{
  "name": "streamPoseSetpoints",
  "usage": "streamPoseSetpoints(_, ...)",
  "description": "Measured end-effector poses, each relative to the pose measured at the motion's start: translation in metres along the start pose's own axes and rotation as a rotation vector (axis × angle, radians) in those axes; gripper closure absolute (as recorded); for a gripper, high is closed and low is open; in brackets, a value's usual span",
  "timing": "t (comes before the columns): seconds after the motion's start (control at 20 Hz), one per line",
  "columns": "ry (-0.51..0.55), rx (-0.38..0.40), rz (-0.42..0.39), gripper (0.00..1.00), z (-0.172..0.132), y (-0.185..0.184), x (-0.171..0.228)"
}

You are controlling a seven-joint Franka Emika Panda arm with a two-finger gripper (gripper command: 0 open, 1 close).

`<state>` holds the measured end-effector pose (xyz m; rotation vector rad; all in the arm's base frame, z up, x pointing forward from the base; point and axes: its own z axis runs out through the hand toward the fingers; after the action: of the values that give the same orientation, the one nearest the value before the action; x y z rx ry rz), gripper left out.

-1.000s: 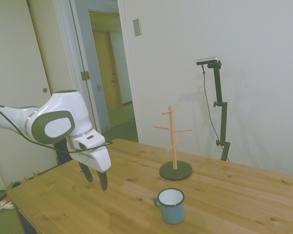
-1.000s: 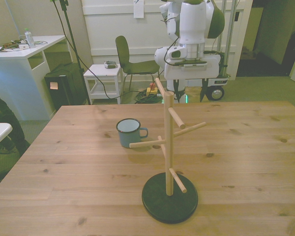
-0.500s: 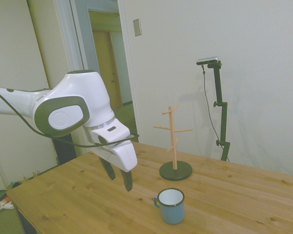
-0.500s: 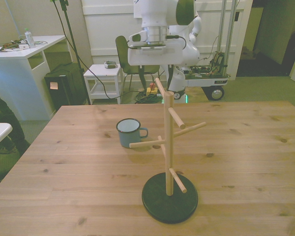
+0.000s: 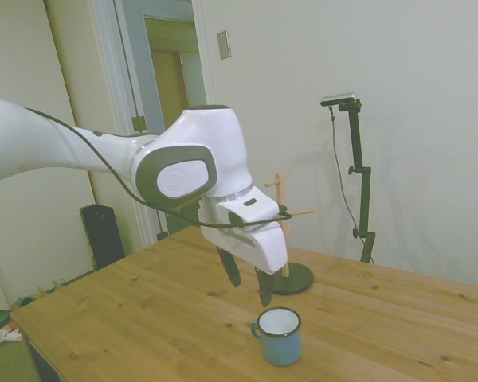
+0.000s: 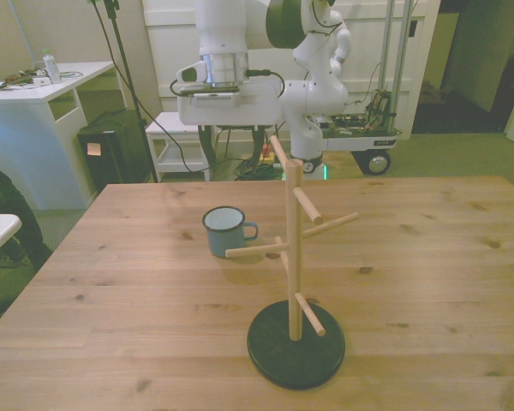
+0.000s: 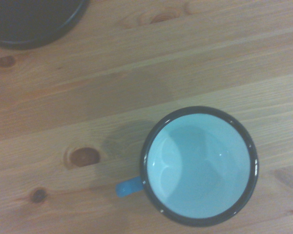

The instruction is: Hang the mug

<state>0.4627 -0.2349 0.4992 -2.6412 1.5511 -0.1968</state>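
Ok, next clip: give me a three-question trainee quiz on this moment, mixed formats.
1. True or false: the mug stands upright on the table.
2. Multiple choice: in the side view the gripper is A) shut on the mug's handle, B) open, above the mug and clear of it, C) resting on the peg stand.
3. Fill in: in the front view the mug's handle points toward the front view's ____.

Key: 1 true. 2 B. 3 right.
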Motion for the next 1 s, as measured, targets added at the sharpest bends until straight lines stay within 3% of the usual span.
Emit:
streamPoseSetpoints(0.35,-0.035,-0.007,0.053,0.00,0.025,0.027,0.047)
streamPoseSetpoints(0.7,-0.055,-0.024,0.046,0.00,0.069,0.024,0.060)
streamPoseSetpoints(1.0,-0.051,-0.018,0.029,0.00,0.087,0.017,0.064)
